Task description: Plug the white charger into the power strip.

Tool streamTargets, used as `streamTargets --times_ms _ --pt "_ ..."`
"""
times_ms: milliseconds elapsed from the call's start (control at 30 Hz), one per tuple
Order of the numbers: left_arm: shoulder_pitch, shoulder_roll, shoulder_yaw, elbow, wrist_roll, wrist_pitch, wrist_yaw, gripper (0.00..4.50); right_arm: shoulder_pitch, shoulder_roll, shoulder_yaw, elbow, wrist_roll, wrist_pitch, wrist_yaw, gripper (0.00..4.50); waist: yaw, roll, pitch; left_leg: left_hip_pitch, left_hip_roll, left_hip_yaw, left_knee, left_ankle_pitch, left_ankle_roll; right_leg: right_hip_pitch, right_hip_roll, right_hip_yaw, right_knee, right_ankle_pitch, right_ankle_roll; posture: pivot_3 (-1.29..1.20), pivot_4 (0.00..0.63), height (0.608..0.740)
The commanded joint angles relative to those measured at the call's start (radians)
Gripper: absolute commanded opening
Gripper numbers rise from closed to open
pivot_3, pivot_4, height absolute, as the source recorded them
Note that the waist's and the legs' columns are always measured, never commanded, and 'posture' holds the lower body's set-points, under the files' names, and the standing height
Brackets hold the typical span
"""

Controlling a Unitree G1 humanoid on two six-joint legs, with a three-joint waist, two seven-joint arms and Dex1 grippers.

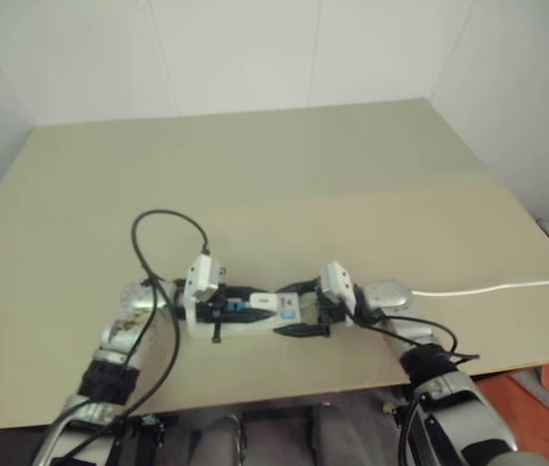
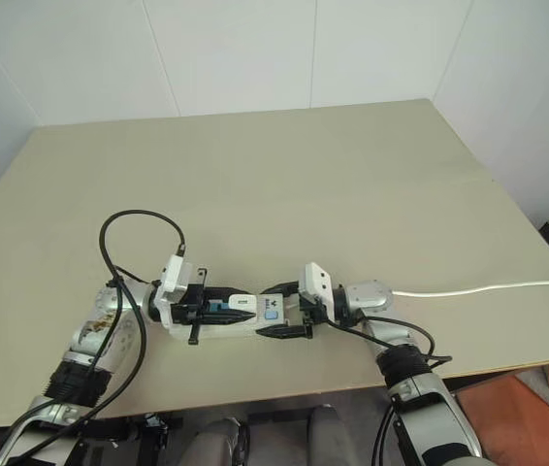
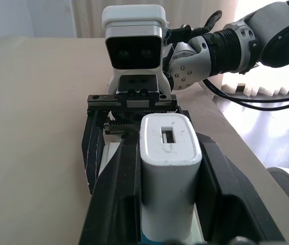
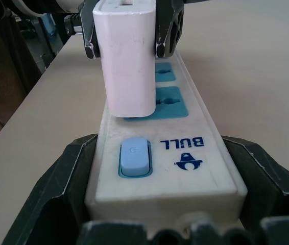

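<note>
The right gripper [image 4: 160, 224], nearest the camera, has its jaws spread around the switch end of the power strip [image 4: 185, 153] to keep it steady on the table [image 1: 352, 175], while the left gripper [image 3: 160, 194] pinches the white charger [image 4: 129, 61] over the socket next to the switch, probably to press it in.

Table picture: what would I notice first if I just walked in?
Probably the two pincers meeting nose to nose near the front edge of the tan table. The left pincer squeezes the white charger over the power strip, whose switch end sits between the fingers of the right pincer. A white cord trails off to the right.
</note>
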Motion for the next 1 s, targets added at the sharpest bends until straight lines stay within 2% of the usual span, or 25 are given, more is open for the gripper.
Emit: streamTargets --times_ms 33,333,767,1000 --pt "0.035 0.057 0.009 0.041 0.041 -0.029 -0.026 1.01 -0.001 -0.014 -0.006 -0.011 -0.001 -0.005 0.008 3.41 0.000 0.000 0.000 0.000 0.001 0.000 0.000 0.000 0.000 0.000 0.001 0.000 -0.001 0.001 0.000 0.00 0.150 0.740" --pt "0.058 0.086 0.019 0.053 0.043 -0.041 -0.007 1.01 0.001 -0.016 -0.005 -0.006 -0.001 -0.008 0.005 3.41 0.001 0.000 0.000 0.001 0.008 0.001 -0.001 0.000 0.000 0.000 0.009 0.001 -0.004 0.003 -0.002 0.00 0.150 0.740" --pt "0.114 0.144 0.011 0.046 0.059 -0.051 0.000 1.01 -0.001 -0.023 -0.003 -0.003 0.003 -0.007 0.005 3.41 -0.001 0.000 -0.001 0.006 0.010 0.006 -0.006 0.000 0.000 0.001 0.011 0.007 -0.004 0.004 -0.003 0.00 0.150 0.740" --pt "0.110 0.143 -0.011 0.056 0.070 -0.059 0.016 1.01 -0.002 -0.025 0.000 -0.002 0.004 -0.008 0.001 3.41 -0.001 0.000 -0.002 0.007 0.010 0.008 -0.007 0.000 0.000 0.000 0.012 0.008 -0.004 0.004 -0.003 0.00 0.150 0.740"
